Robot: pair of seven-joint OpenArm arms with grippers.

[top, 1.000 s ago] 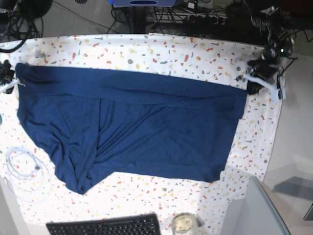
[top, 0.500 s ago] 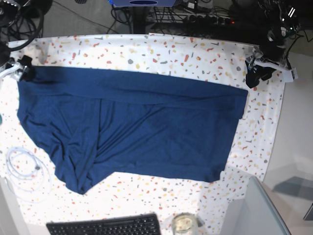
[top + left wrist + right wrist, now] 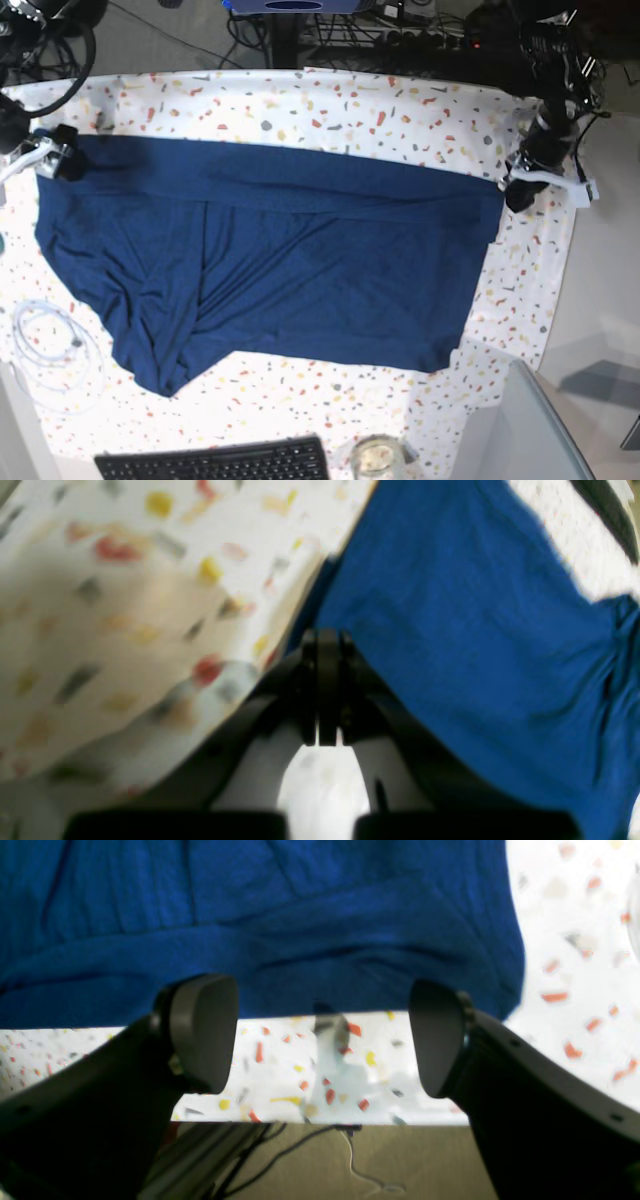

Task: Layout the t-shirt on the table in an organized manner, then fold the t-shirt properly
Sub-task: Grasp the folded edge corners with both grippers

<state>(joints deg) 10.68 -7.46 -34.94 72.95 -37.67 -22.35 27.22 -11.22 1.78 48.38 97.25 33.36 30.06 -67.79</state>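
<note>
The dark navy t-shirt (image 3: pixel 270 260) lies spread wide across the speckled white table (image 3: pixel 330 110), with creases on its left half. My left gripper (image 3: pixel 515 190) sits at the shirt's upper right corner. In the left wrist view, the left gripper (image 3: pixel 322 637) has its jaws pressed together above the edge of the t-shirt (image 3: pixel 465 630). My right gripper (image 3: pixel 58 160) hovers at the upper left corner. The right wrist view shows the right gripper (image 3: pixel 320 1035) open, its pads (image 3: pixel 200 1032) just short of the hem of the t-shirt (image 3: pixel 280 930), with nothing between them.
A coiled white cable (image 3: pixel 50 350) lies at the left edge. A black keyboard (image 3: pixel 215 462) and a glass jar (image 3: pixel 378 458) sit at the front. A grey box (image 3: pixel 520 430) stands at the front right. Dark cables hang behind the table.
The left gripper stayed near the shirt's right corner, still shut. The right gripper opened and moved slightly inward over the left corner.
</note>
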